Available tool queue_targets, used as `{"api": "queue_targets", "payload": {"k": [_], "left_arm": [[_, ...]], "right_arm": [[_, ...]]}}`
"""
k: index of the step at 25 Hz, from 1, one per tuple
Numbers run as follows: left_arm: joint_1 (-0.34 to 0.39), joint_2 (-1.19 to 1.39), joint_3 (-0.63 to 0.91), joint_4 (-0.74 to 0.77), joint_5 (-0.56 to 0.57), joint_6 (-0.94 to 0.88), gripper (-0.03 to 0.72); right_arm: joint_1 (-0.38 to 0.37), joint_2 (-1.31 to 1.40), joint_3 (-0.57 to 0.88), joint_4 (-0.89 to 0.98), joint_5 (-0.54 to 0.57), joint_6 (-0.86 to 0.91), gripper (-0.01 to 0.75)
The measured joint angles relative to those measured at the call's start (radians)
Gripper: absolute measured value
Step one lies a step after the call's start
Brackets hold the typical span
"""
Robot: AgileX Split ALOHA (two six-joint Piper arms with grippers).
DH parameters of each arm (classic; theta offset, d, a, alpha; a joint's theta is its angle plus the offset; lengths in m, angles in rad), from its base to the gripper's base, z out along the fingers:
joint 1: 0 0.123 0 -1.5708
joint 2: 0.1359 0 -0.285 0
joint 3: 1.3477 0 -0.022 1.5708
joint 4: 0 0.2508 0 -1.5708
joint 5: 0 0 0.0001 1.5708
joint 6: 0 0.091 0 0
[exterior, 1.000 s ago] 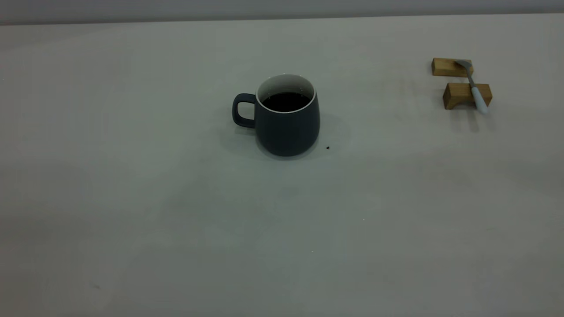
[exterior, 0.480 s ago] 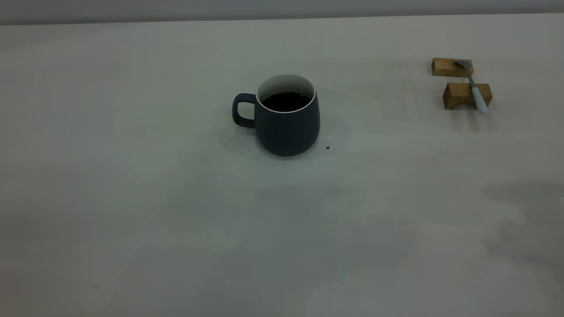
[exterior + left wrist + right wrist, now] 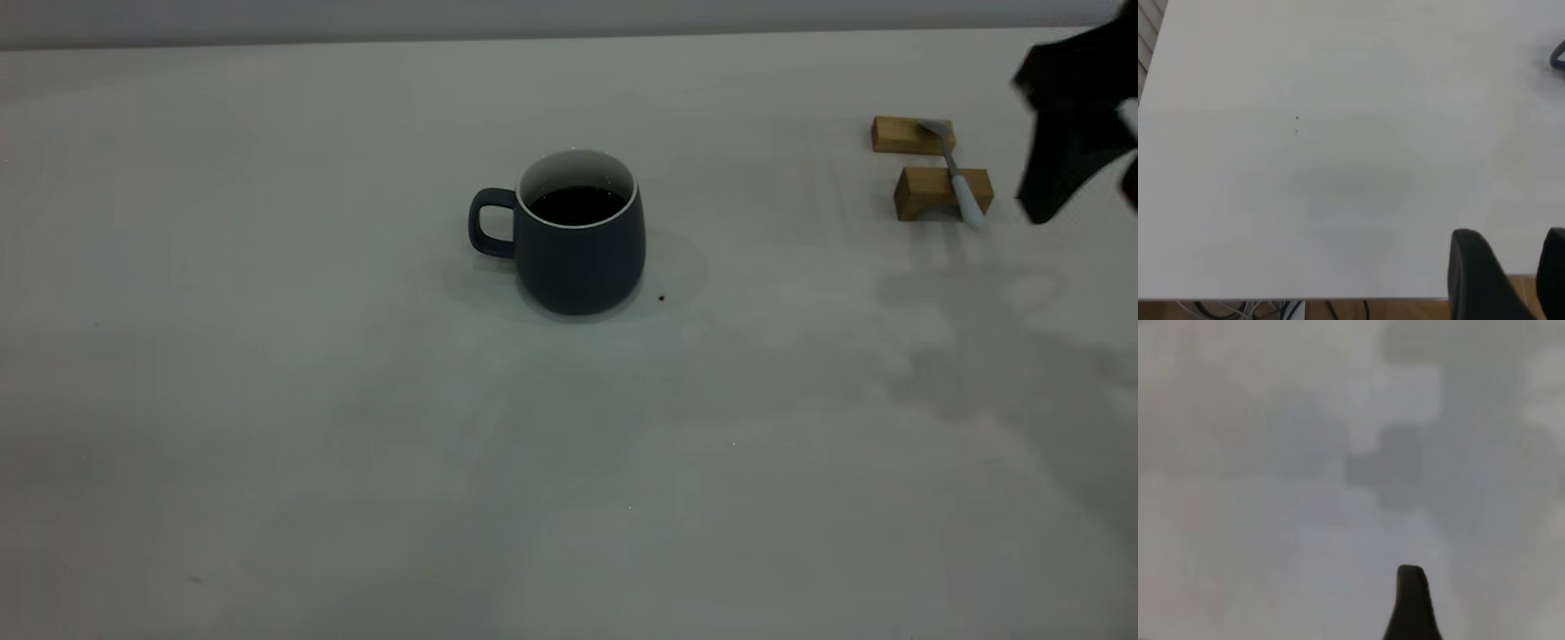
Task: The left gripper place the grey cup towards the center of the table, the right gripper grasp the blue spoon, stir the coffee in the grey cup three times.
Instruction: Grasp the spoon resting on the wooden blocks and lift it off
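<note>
The grey cup (image 3: 578, 253) stands upright near the middle of the table (image 3: 267, 400), its handle pointing left, with dark coffee (image 3: 578, 205) inside. The blue spoon (image 3: 960, 182) lies across two wooden blocks at the far right. My right gripper (image 3: 1053, 178) hangs as a dark shape at the right edge, just right of the spoon and not touching it. The right wrist view shows only bare table (image 3: 1271, 487). My left gripper (image 3: 1515, 267) is outside the exterior view. It is open and empty over the table's near edge, and a dark sliver of the cup (image 3: 1558, 57) shows far off.
Two small wooden blocks (image 3: 925, 191) (image 3: 902, 135) carry the spoon. A tiny dark speck (image 3: 661, 299) lies just right of the cup's base. A broad shadow (image 3: 996, 356) covers the table's right side. Wooden floor and cables (image 3: 1285, 310) show past the table's edge.
My right gripper has come into the exterior view from the right edge, and its shadow has spread over the table's right side. Cup and spoon have not moved.
</note>
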Motion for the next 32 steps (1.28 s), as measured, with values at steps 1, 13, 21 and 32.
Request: {"api": "queue_targets", "payload": {"k": [1, 13, 21, 32], "left_arm": [[0.000, 0.000, 0.000, 0.000, 0.000, 0.000, 0.297], [0.000, 0.000, 0.000, 0.000, 0.000, 0.000, 0.297], [0.000, 0.000, 0.000, 0.000, 0.000, 0.000, 0.297], [0.000, 0.000, 0.000, 0.000, 0.000, 0.000, 0.297]], "right_arm": [[0.000, 0.033, -0.024, -0.002, -0.002, -0.007, 0.628], [0.000, 0.350, -0.291, -0.073, -0.044, -0.017, 0.614], [-0.010, 0.477, -0.438, -0.112, -0.020, -0.014, 0.609], [-0.040, 0.527, -0.487, -0.119, -0.023, -0.002, 0.616]]}}
